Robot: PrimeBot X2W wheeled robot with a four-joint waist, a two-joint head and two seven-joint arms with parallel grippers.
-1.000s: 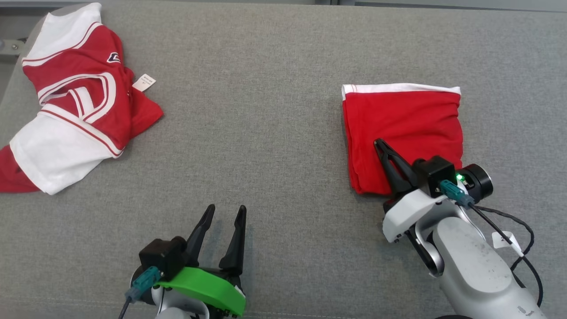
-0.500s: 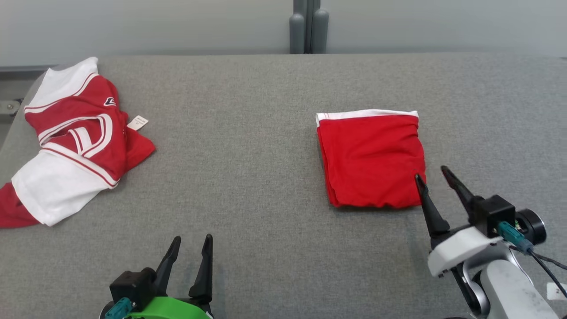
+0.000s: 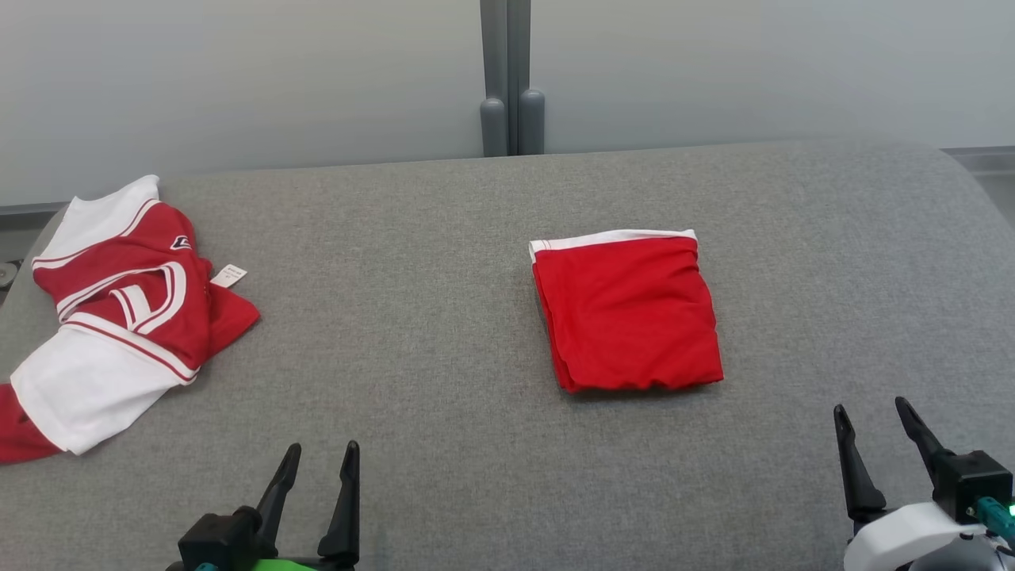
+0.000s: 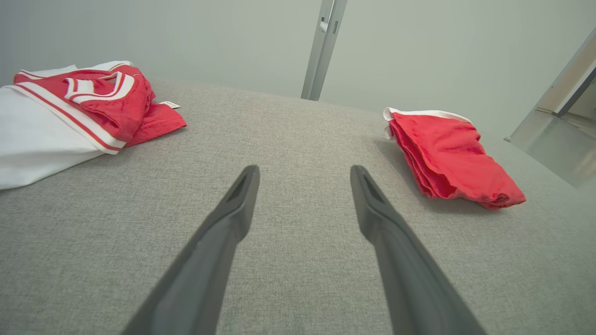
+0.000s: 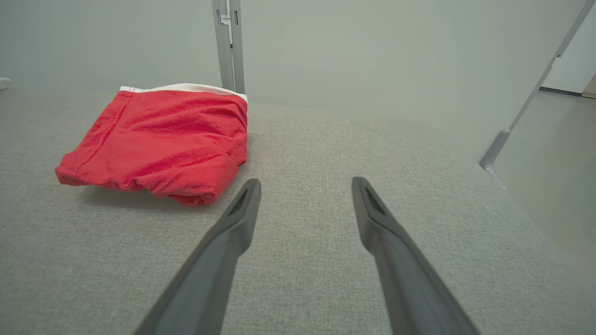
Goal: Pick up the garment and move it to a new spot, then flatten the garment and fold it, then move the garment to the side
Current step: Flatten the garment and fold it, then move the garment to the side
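A grey fabric-covered table (image 3: 444, 333) fills most of the head view, with a pale wall (image 3: 238, 79) behind its far edge and a grey upright post (image 3: 511, 79) standing against that wall near the middle. The largest thing on the table is a crumpled red-and-white jersey (image 3: 119, 317), which lies at the far left edge with a white panel spread toward the robot and its striped red folds bunched above. The folded red garment (image 3: 626, 317) lies flat to the right of the table's centre, well apart from the jersey. It forms a compact, roughly square stack with a white band along its far edge and layered folds showing down its left side. Nothing touches it. The right gripper (image 3: 870, 406) sits at the lower right, near the garment's front right corner but clear of it, with its fingers spread and nothing between them. The left gripper (image 3: 323, 447) rests at the lower left over bare table, its fingers likewise spread and empty. A small white label (image 3: 228, 275) pokes out from the right side of the jersey.
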